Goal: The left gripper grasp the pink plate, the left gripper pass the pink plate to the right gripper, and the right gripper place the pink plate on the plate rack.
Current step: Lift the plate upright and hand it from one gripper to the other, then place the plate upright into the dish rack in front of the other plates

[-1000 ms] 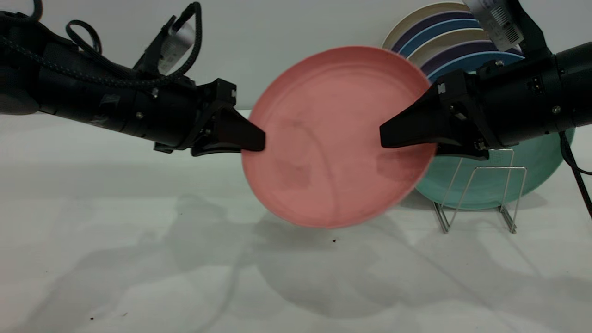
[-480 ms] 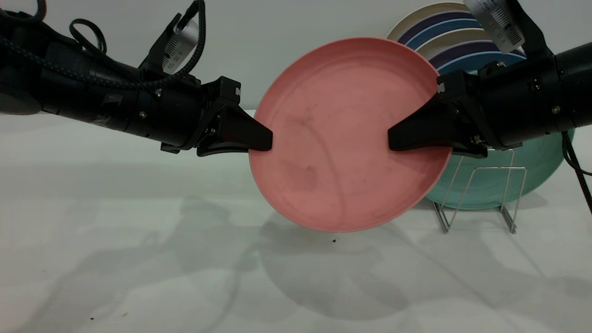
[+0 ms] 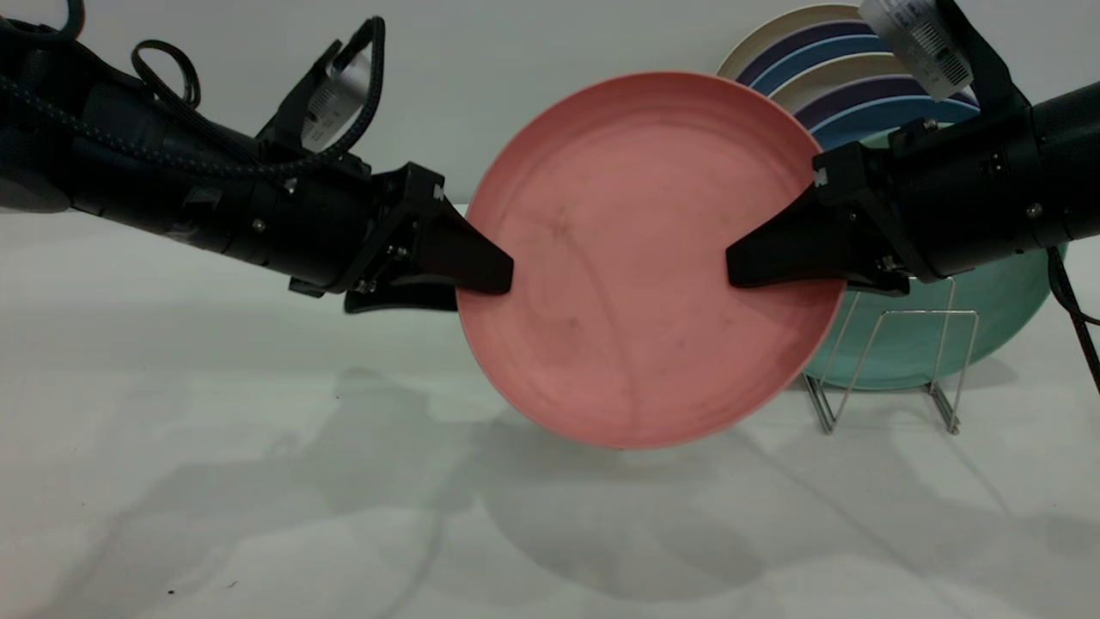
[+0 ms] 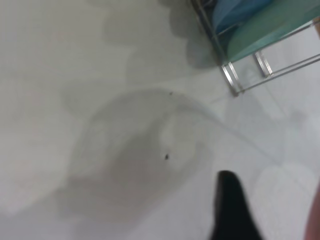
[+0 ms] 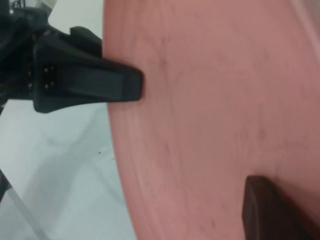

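The pink plate hangs upright on edge above the table between the two arms. My right gripper is shut on its right rim; one of its fingers lies flat on the plate's face. My left gripper straddles the plate's left rim with its jaws parted. Its front finger lies against the face. In the left wrist view the other finger stands clear of the pink rim. The plate rack stands at the right behind the plate.
A teal-green plate leans in the wire rack, also seen from the left wrist. Striped cream, purple and blue plates stand behind it against the wall. The white table lies below.
The plate has risen and shifted right, then settled a little lower. The left gripper's jaws have spread apart on the rim. The right gripper has closed on the rim.
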